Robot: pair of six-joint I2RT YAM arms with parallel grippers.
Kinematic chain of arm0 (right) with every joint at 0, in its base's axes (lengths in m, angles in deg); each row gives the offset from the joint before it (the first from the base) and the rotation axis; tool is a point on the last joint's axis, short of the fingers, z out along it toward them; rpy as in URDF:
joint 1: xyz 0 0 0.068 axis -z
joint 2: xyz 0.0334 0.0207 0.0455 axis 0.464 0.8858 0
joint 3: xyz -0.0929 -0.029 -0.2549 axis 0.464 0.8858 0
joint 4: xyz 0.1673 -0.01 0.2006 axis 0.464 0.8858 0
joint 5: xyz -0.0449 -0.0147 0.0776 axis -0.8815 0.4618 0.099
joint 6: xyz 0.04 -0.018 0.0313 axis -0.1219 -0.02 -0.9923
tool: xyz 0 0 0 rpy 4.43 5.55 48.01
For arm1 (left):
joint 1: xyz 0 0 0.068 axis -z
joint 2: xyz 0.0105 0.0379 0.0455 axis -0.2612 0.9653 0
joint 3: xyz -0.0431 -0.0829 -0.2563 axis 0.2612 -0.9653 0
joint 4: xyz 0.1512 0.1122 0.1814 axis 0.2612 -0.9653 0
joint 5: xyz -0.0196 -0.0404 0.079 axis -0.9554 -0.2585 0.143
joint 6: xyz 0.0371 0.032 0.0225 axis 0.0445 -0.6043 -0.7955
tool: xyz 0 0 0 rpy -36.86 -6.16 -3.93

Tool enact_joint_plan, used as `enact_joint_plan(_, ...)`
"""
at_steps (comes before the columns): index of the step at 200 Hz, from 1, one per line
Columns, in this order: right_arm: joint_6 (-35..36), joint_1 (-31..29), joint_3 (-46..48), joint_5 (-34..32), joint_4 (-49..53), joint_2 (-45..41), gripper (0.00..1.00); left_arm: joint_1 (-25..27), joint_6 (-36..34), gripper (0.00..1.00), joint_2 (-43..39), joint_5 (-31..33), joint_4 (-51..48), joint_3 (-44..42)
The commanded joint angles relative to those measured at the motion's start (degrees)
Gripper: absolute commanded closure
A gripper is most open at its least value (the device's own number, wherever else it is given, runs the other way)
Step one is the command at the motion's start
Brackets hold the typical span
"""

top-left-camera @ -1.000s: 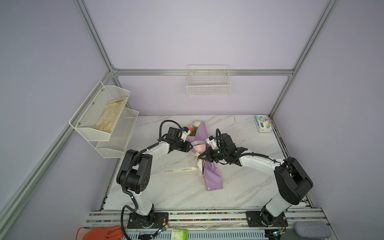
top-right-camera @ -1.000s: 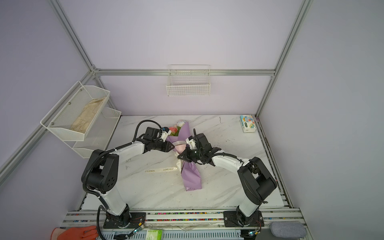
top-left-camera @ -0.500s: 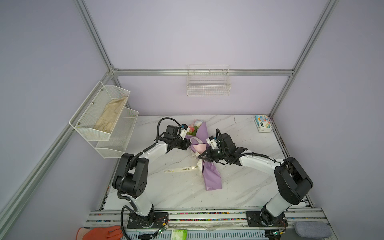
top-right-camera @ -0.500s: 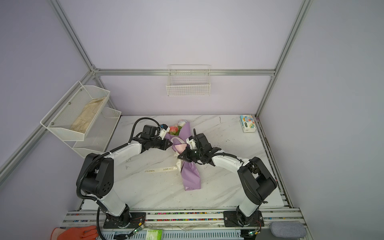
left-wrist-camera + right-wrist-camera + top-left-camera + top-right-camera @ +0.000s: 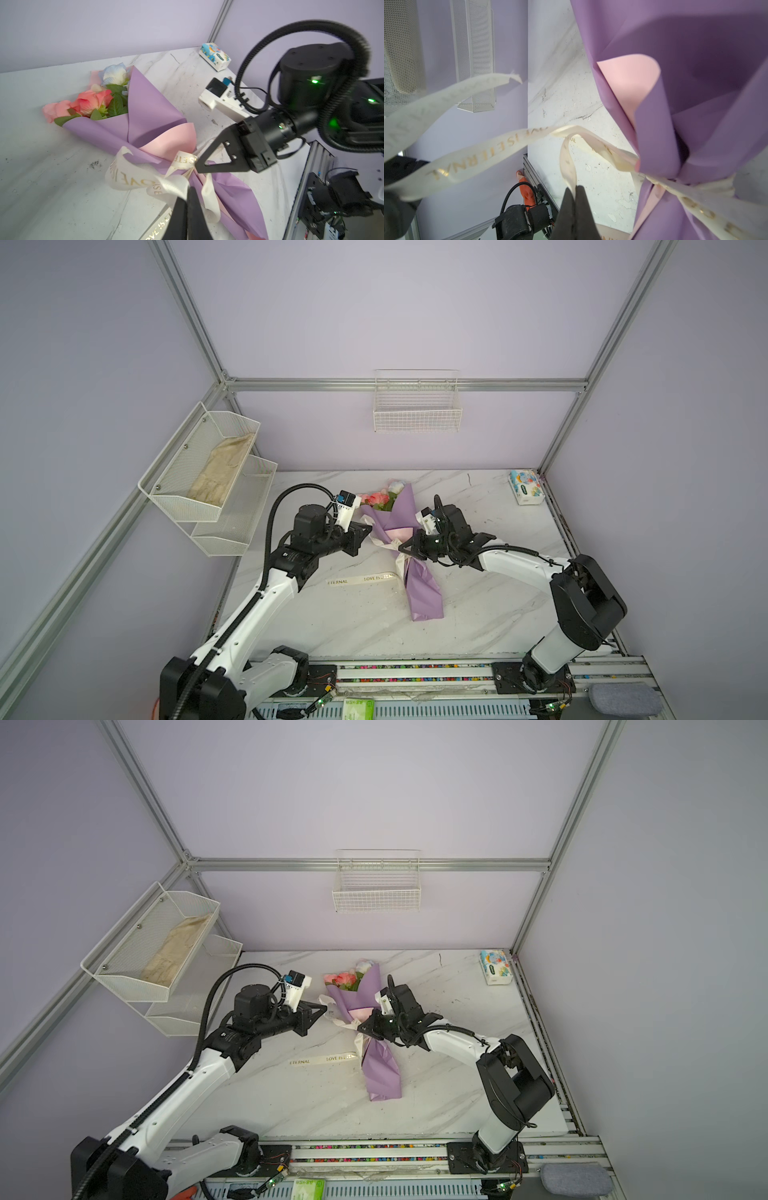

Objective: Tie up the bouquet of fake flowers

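Note:
The bouquet of fake flowers point(image 5: 409, 514) point(image 5: 362, 992) lies on the marble table point(image 5: 490, 614), wrapped in lilac and pink paper point(image 5: 145, 116) point(image 5: 695, 62), with pink and pale blue roses point(image 5: 91, 99) at its far end. A cream lettered ribbon point(image 5: 128, 176) point(image 5: 488, 153) is wound round its narrow waist, and one tail point(image 5: 361, 579) point(image 5: 324, 1059) lies flat on the table. My left gripper point(image 5: 368, 529) point(image 5: 322, 1008) point(image 5: 189, 189) is shut on a ribbon strand left of the waist. On the right side my right gripper point(image 5: 401, 548) point(image 5: 360, 1028) point(image 5: 575, 188) is shut on another strand.
A tissue pack point(image 5: 525, 487) sits in the back right corner. A wire basket point(image 5: 417, 414) hangs on the back wall. A two-tier mesh shelf point(image 5: 208, 472) holding a cloth is on the left wall. An orange glove point(image 5: 527, 191) lies by the front rail.
My left gripper has shut on the ribbon strand and drawn slightly left, its elbow swinging outward. The right arm and the bouquet have stayed put.

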Motion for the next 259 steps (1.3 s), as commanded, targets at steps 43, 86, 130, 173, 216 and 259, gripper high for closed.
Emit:
enact_joint_plan(43,0.23,1.72,-4.82,4.37,0.53,1.42,0.99,11.7,-24.72,1.0,-8.92,-19.06,0.13,-0.97)
enact_joint_plan(86,1.19,2.27,-5.73,6.3,0.61,1.92,0.99,22.56,-31.54,1.0,1.66,-13.95,-9.96,6.66)
enact_joint_plan(130,1.97,3.28,-5.55,8.23,0.73,1.9,0.99,30.98,-32.52,1.0,13.06,-2.01,-9.57,13.27)
enact_joint_plan(173,2.09,4.23,-5.9,8.72,1.11,1.79,0.99,34.06,-31.88,1.0,21.91,2.43,-6.76,20.76)
enact_joint_plan(216,2.09,4.89,-5.85,9.18,1.22,1.54,0.99,35.88,-31.6,1.0,30.06,2.97,-3.86,24.78)
enact_joint_plan(259,2.21,5.4,-5.41,9.2,1.27,1.27,0.99,36.57,-27.72,0.71,30.57,6.4,1.04,22.6)
